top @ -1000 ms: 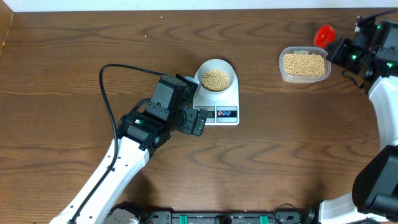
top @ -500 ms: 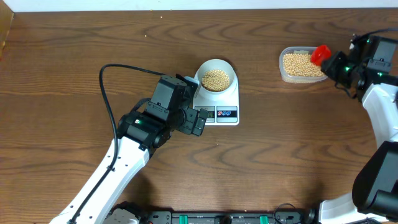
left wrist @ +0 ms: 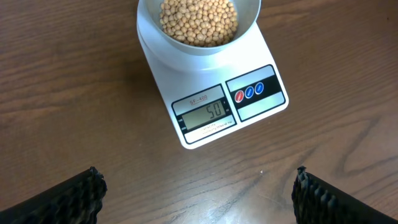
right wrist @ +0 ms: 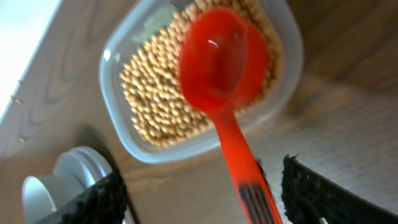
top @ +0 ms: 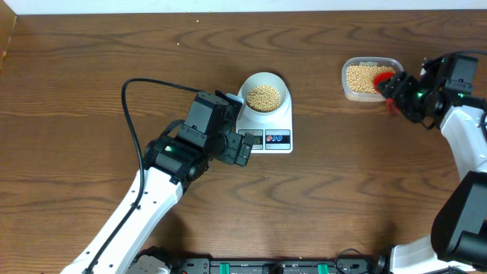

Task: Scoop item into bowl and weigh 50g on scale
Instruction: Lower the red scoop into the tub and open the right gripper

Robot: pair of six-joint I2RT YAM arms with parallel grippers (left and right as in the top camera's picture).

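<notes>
Bowl [top: 246, 85] sits on the rear of the scale [top: 280, 122], part-filled with beans [top: 264, 97]. The display [left wrist: 207, 113] reads 50, so the target weight appears met. Left jaws hang wide open and empty over the bench [top: 342, 190] just in front of the scale, apparently posted there so the wrist camera can read the display. Right jaws stand open beside the tub [right wrist: 121, 124], well apart from the scale. Spoon [right wrist: 221, 62] rests with its empty scoop-end over the tub's beans, the handle lying loose between the jaws, unclamped — judged a put-down, scooping being done. Risk: the handle may tip off the tub rim when the arm clears.
</notes>
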